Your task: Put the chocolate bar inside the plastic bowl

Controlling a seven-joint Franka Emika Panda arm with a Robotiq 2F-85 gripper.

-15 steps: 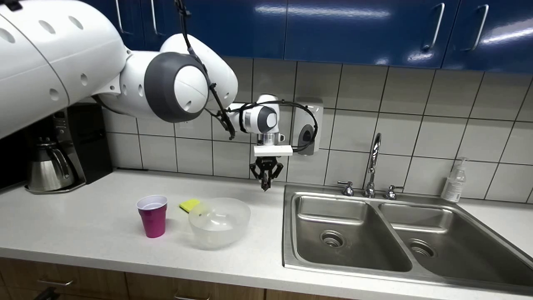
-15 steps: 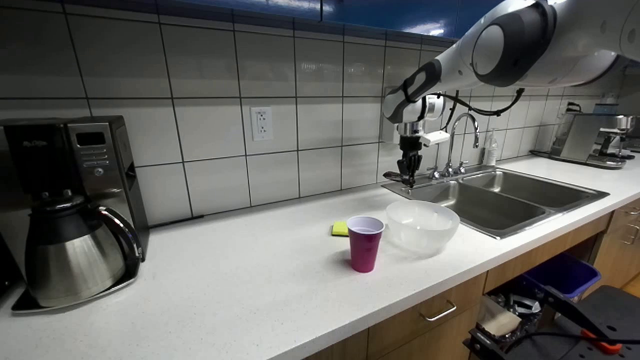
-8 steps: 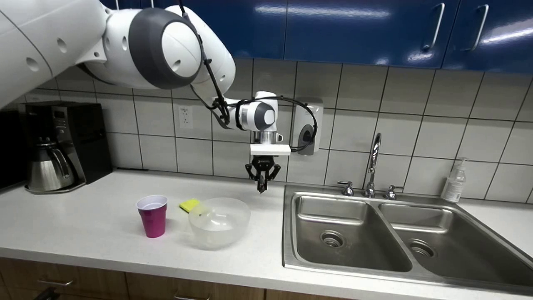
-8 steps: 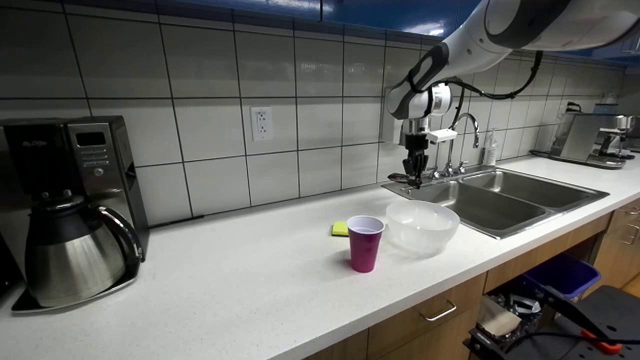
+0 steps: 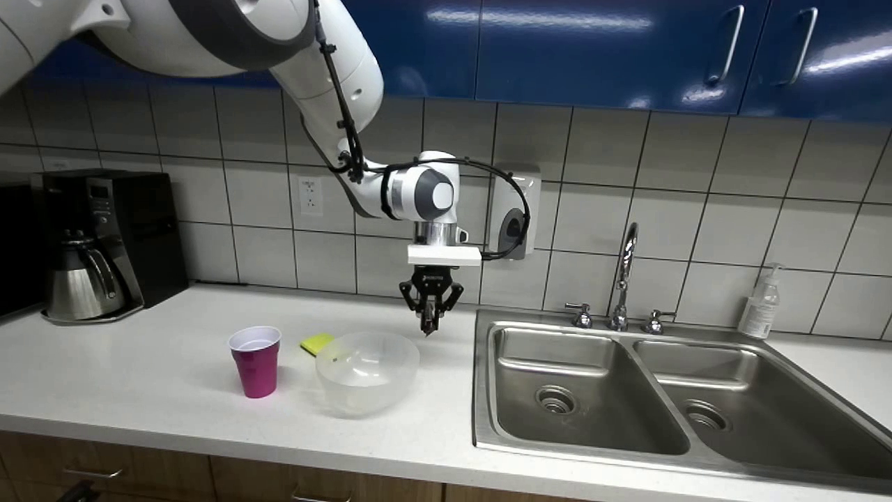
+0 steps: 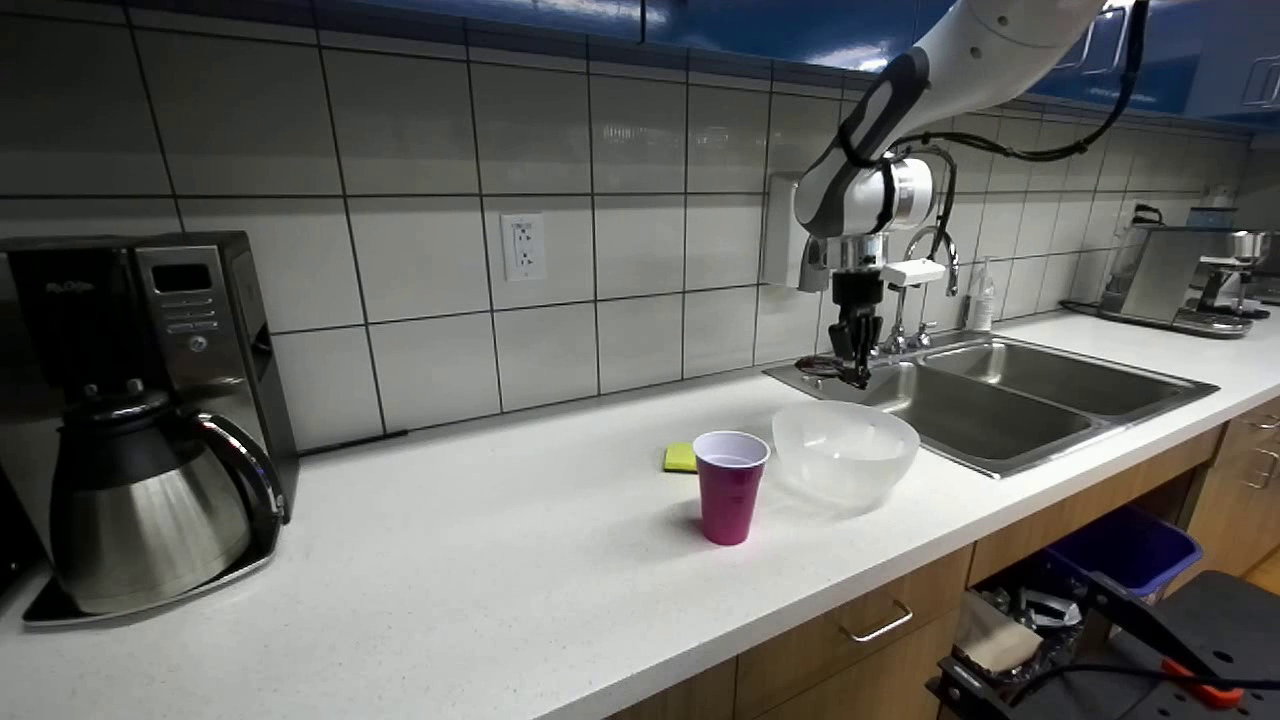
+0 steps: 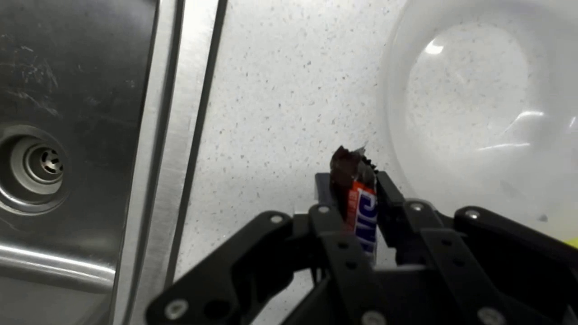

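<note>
Black two-fingered gripper (image 7: pixel 354 186), lower centre of wrist view, grasps slim brown-wrapped chocolate bar (image 7: pixel 360 201); likely mishap is a drop onto speckled white counter (image 7: pixel 280 99), should grip loosen short of round translucent plastic bowl (image 7: pixel 469 104), upper right.

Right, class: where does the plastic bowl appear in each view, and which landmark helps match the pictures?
In an exterior view: the plastic bowl, left of centre, lower half.
In an exterior view: the plastic bowl, right of centre, lower half.
Wrist view: the plastic bowl, at upper right, cut off by the picture's edge.
Shared landmark: the sink, in the right half of both exterior views, at left in the wrist view.
</note>
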